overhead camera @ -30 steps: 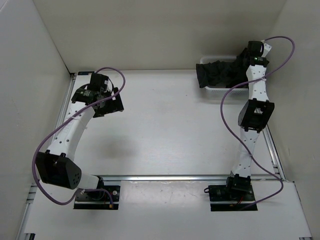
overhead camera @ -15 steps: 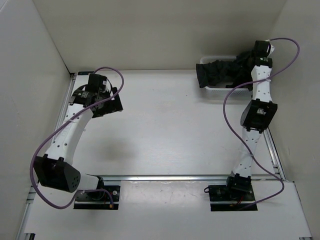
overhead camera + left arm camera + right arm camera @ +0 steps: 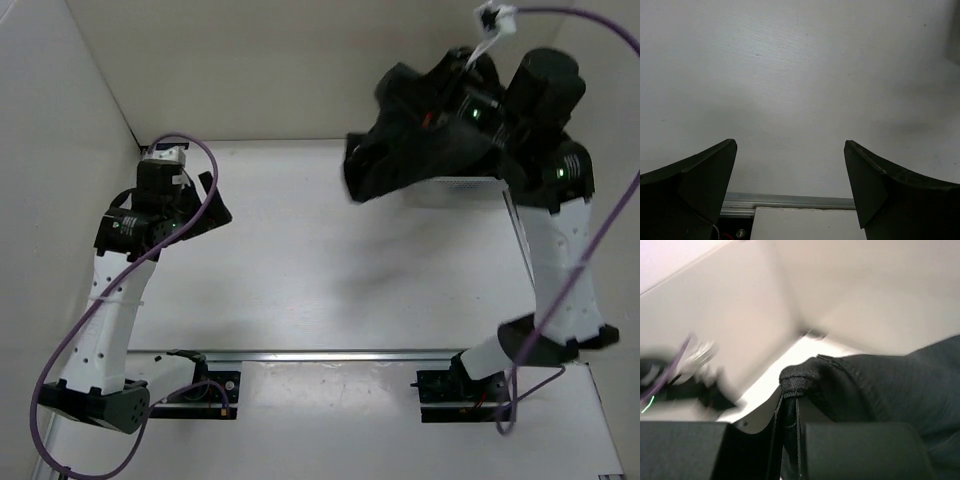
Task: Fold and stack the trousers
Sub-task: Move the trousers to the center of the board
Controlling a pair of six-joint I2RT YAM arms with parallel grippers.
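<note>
- Both arms have risen since a second ago. The left gripper (image 3: 790, 145), nearer, gapes wide over the bare table (image 3: 800, 75).
- And the trousers (image 3: 420, 150)?
- Hoisted off the basket (image 3: 465, 185), far right. The right gripper (image 3: 788, 412) is pinching a seamed edge. They look soft, light and droopy, so I'd take the waistband corners.

The surface (image 3: 320, 270) is white and matte; the left wrist view shows a fine grain in it. At the far right corner stands a white basket (image 3: 465, 186), partly hidden behind the trousers (image 3: 420, 150). A metal rail (image 3: 330, 354) crosses the near edge.
</note>
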